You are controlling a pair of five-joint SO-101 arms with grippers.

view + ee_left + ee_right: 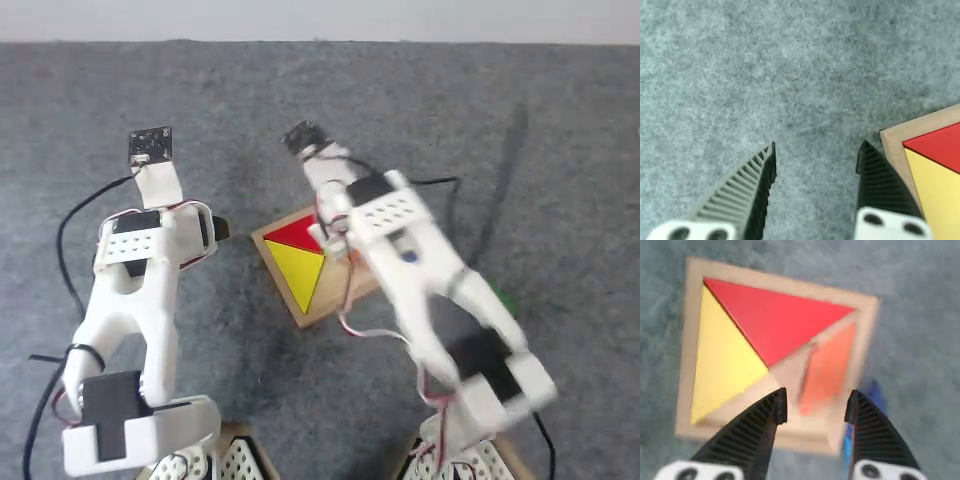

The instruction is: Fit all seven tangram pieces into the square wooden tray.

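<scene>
Above tray [690, 340], right gripper [815, 405] hovers, fingers [765, 425] part open, empty; orange piece [827, 370] directly beneath; left gripper [817, 160] beside tray corner, wide, farther off.

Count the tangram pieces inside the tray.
3 in the tray: red triangle, yellow triangle touching it, orange piece across from the yellow. More may be hidden.
</scene>
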